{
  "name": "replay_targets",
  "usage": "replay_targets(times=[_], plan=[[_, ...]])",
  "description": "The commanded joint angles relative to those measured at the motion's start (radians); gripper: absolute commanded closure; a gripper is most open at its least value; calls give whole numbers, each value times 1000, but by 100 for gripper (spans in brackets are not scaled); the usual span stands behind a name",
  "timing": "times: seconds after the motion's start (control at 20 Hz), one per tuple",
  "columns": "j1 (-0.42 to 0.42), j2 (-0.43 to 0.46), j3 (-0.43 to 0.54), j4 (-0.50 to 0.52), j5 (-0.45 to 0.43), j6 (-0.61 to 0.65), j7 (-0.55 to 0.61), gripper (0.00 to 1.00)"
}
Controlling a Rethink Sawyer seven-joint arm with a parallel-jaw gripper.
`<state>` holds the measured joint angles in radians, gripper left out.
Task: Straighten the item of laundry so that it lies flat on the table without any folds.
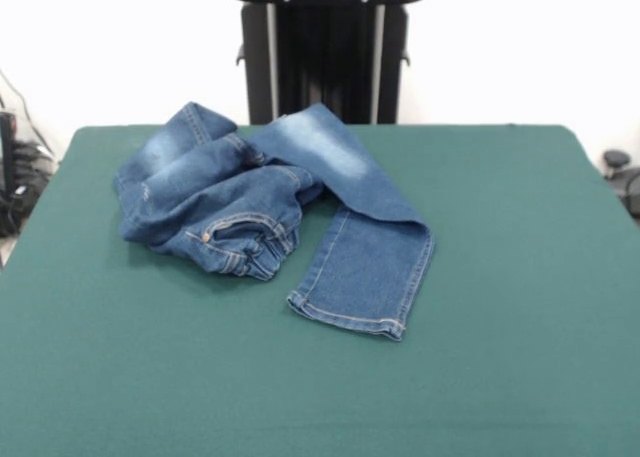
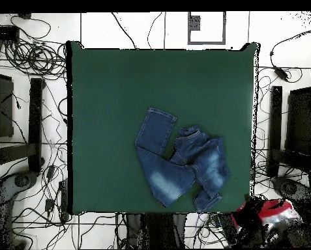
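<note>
The table (image 1: pixel 520 307) takes up most of what I can see, a wide dark green felt-like top with rounded corners and plenty of bare surface. In the overhead view it sits on a pale floor (image 2: pixel 118 29) strewn with black cables (image 2: pixel 27 55).

The jeans (image 1: pixel 270 212) lie on it, well short of flat. In the front view they sit left of centre and toward the far edge; from above they are in the half of the table nearest the robot's base, close to that edge. One leg (image 1: pixel 365 257) stretches out fairly straight toward the camera, ending in a hemmed cuff with orange-tan stitching along it. A faded pale patch (image 1: pixel 320 137) shows on the thigh part near the far edge. The rest is bunched into a rumpled heap (image 1: pixel 200 202) to the left, folded over itself, with a stitched pocket opening and a small rivet facing forward.

The robot's black pedestal (image 1: pixel 325 52) stands behind the table. A bit of red and black arm (image 2: pixel 265 218) shows at the table's corner in the overhead view, but I can't make out the gripper's fingers, so I can't tell how they stand.
</note>
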<state>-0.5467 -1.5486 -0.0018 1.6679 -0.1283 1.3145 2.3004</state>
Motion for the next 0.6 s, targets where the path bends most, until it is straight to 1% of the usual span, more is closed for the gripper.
replay_targets(times=[0.05,0.15,0.3,0.6], plan=[[-12,29,104,-183,27,297,-251,0],[-18,37,108,-213,25,316,-267,0],[-15,41,100,-222,32,316,-274,0],[-14,39,98,-280,34,382,-274,0]])
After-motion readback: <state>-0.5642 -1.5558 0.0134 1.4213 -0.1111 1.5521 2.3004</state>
